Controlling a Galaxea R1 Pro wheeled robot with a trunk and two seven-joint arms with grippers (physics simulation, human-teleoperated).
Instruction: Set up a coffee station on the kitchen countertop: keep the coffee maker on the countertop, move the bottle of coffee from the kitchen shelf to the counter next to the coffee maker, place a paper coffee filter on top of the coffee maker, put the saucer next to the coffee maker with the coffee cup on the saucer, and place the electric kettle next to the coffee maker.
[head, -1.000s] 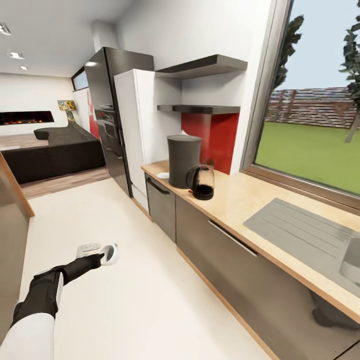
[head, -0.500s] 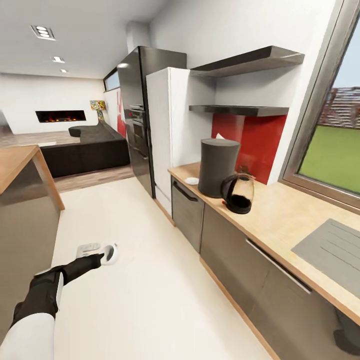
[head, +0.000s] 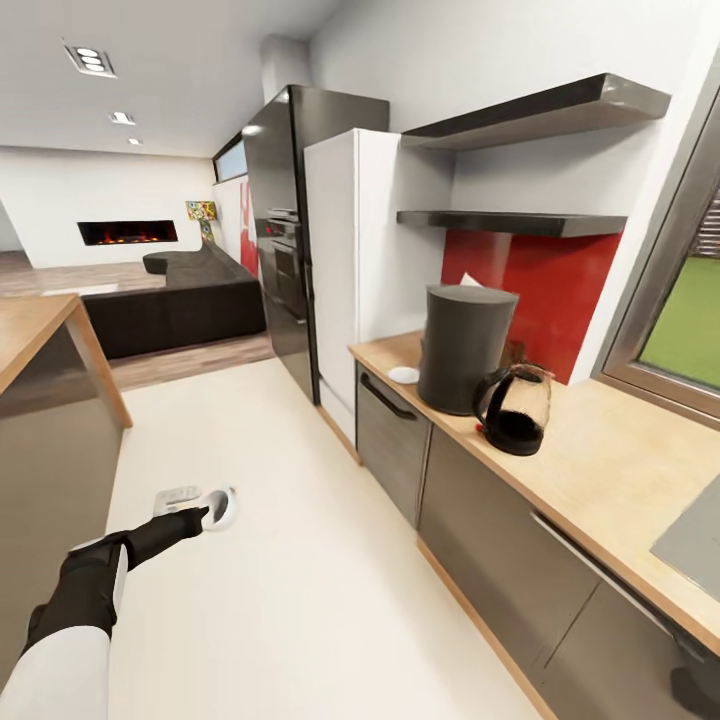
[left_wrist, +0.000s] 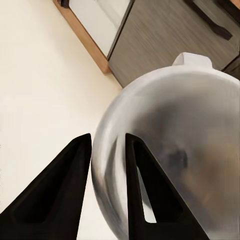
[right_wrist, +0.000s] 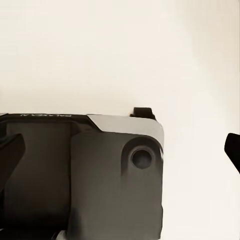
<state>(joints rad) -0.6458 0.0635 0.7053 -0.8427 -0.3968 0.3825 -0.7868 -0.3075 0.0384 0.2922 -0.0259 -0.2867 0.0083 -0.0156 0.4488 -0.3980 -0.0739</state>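
Left gripper at 7 o'clock in the head view, low over the floor, fingers clamped across the wall of the cup. Wrist view confirms: one finger inside the rim, one outside, cup firmly pinched

Right gripper: fingertips sit at opposite edges of its wrist view, so it reads as parted wide, holding nothing

Change over the last second: the whole head view has shifted, so the camera has moved and not the objects. The counter group has grown larger and the sink has slid nearly out at 4 o'clock. Arm and cup keep the same place in the view. Judgement: the base is closing on the station, cup in transit

Countertop runs from 4 towards the middle of the view. On it, near first: kettle, just beside the coffee maker at its 4 o'clock. Saucer at the maker's 9 o'clock, bare, near the counter edge. White tip of the filter peeks above the maker's top. Shelf beyond, at 12 o'clock of the maker

Remaining, judged: cup onto saucer. Bottle position cannot be told
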